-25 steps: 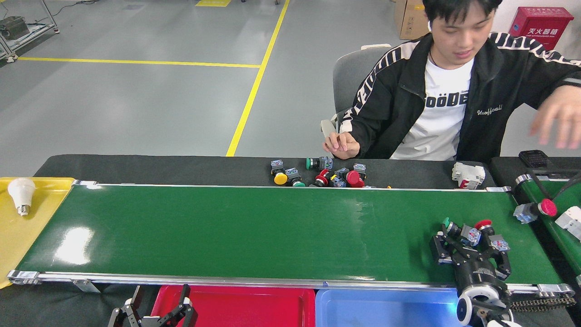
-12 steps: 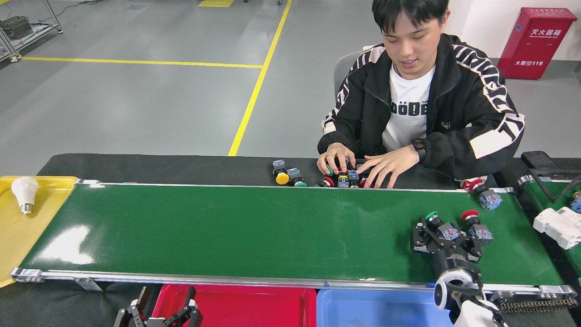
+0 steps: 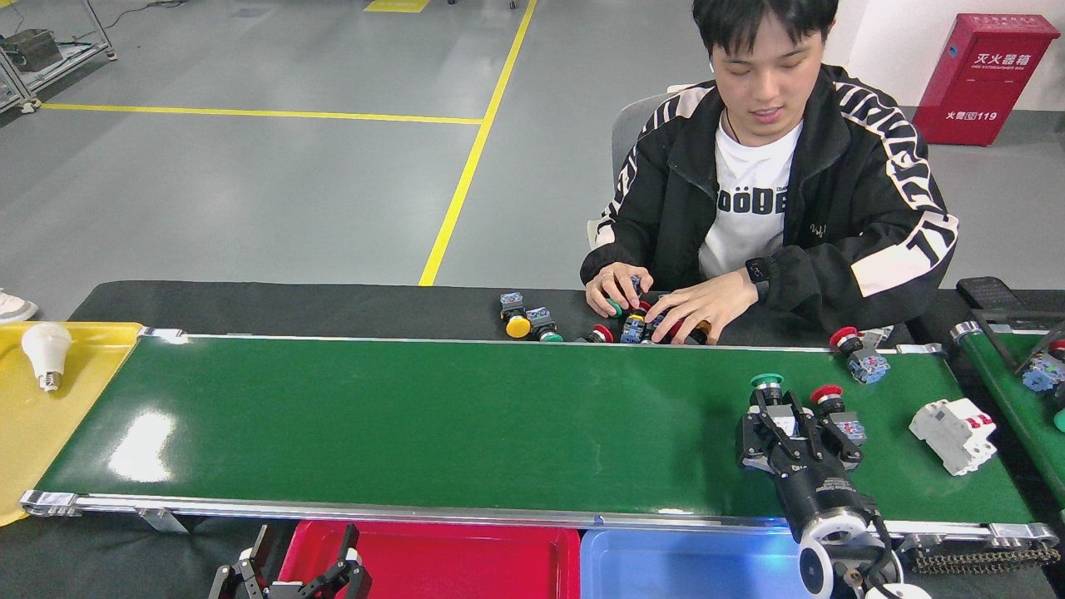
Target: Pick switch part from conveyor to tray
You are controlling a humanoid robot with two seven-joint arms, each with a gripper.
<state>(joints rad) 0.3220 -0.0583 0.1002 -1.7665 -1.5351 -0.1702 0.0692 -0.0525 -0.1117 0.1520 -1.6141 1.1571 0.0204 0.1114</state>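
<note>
The conveyor is a wide glossy green belt across the head view. Near its right end a green-capped switch part and a red-capped switch part lie side by side. My right gripper is low over them, its fingers closed on the body of the green-capped one. A third, red-capped switch part lies by the far rail. The red tray sits below the near rail. My left gripper hangs open at the tray's left end, holding nothing.
A white circuit breaker lies on the belt right of my gripper. A person's hands work a pile of switches behind the far rail. A blue tray, a yellow tray with a bulb, and a second belt flank the conveyor.
The switch parts have ridden left along the belt and my right gripper has followed them. The white breaker has come onto the main belt. The person brought both hands to the pile.
</note>
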